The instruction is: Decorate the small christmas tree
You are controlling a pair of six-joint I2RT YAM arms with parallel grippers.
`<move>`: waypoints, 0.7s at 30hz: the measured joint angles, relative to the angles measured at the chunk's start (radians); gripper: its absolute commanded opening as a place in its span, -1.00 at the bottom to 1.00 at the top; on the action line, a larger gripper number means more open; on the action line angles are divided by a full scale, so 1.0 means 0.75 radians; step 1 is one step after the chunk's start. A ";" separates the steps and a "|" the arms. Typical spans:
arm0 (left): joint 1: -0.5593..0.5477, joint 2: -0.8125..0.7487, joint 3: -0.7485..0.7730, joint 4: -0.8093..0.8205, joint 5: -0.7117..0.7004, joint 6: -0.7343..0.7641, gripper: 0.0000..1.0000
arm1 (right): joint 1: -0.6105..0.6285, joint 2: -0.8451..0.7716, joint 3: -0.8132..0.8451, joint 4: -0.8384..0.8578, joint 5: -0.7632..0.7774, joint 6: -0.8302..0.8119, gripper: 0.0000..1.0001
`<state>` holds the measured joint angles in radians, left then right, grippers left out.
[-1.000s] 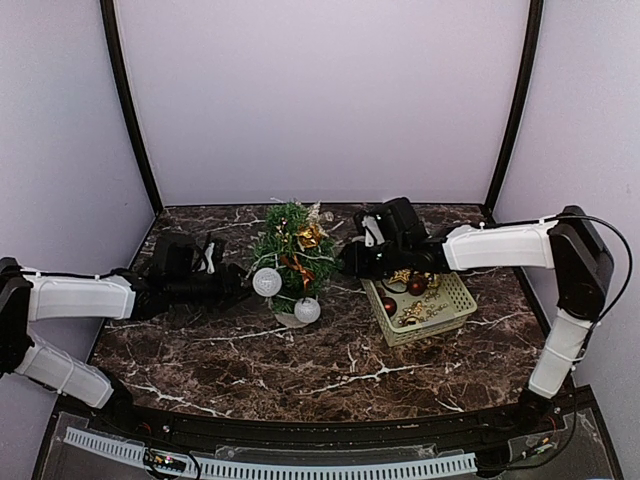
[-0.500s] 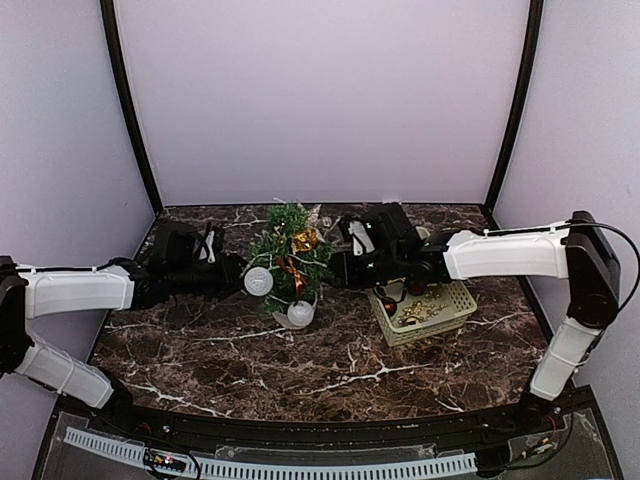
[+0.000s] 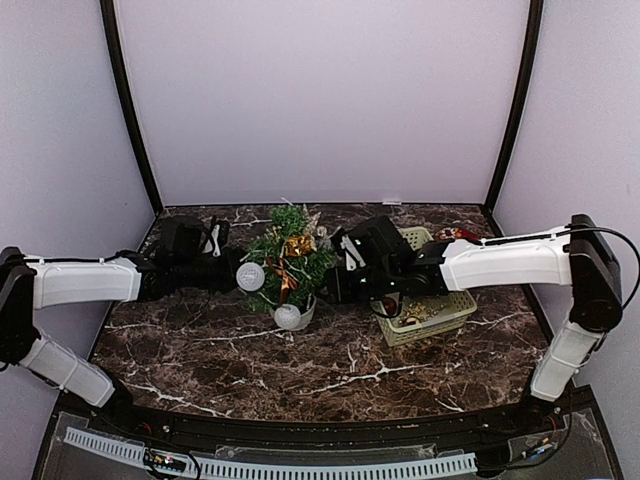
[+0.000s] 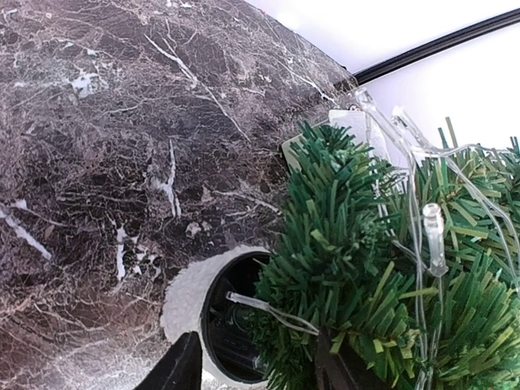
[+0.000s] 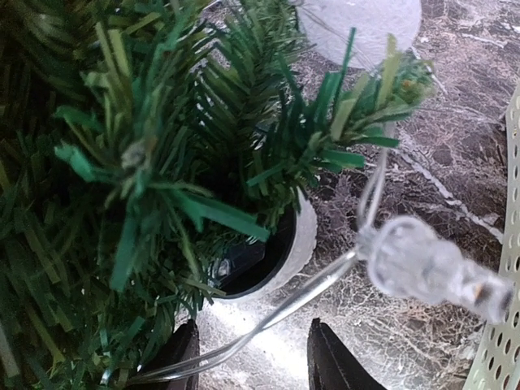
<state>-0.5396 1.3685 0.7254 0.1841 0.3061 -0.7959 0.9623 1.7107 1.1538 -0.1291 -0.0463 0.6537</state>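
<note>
So we've got the left end effector (image 3: 238,274) at 9 o'clock of the small christmas tree (image 3: 283,262), fingers spread around low branches and pinching nothing, we'd guess to steady it. The tree stands in its white pot (image 5: 302,231) mid-way across the table (image 3: 200,345). The right end effector (image 3: 335,283) sits at its 3 o'clock, spread as well, with a clear light string (image 5: 325,280) running loose between its fingers, probably for tucking in.

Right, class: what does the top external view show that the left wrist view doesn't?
Only the top external view: both white robot arms, a gold ornament and two white baubles on the small bushy dark-green christmas tree. Only the left wrist view: a clear light-string bulb and the black inside of the round white pot. Both: the tree and the dark marble table.
</note>
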 measured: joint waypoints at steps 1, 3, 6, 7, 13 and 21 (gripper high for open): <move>0.003 0.008 0.006 0.000 0.001 0.005 -0.01 | 0.006 -0.004 -0.003 -0.002 0.005 0.006 -0.06; 0.013 0.023 0.016 0.002 0.003 0.013 -0.01 | 0.017 -0.012 -0.009 -0.003 0.019 0.019 -0.06; 0.030 0.045 0.017 0.008 0.021 0.024 -0.02 | 0.037 -0.032 -0.021 -0.010 0.031 0.035 -0.06; 0.035 0.052 0.017 0.012 0.028 0.027 -0.02 | 0.043 -0.035 -0.021 -0.012 0.033 0.040 -0.06; 0.070 0.101 0.037 0.039 0.090 0.068 -0.03 | 0.081 -0.045 -0.027 -0.013 0.075 0.067 -0.07; 0.116 0.173 0.089 0.090 0.201 0.128 -0.04 | 0.143 -0.045 -0.031 -0.015 0.136 0.127 -0.09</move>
<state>-0.4522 1.4982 0.7921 0.2516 0.4568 -0.7002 1.0698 1.6772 1.1309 -0.1402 0.0559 0.7490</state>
